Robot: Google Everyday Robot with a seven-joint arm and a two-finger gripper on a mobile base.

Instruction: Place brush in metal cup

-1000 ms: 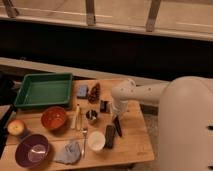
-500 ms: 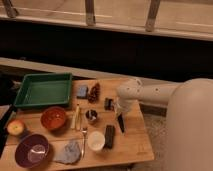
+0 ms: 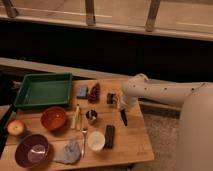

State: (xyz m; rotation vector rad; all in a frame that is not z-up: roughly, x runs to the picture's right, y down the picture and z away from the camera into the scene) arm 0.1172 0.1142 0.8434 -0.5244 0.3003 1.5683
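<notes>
One gripper, sitting centre-right of the frame, is clamping the brush, which is hanging point-down over the table. The metal cup is standing near, to its left, above the white cup.

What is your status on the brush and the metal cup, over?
Gripper over table, right of metal cup. Brush hanging below gripper, not in cup. Path to cup looks free; black bar sits nearer the front.
</notes>
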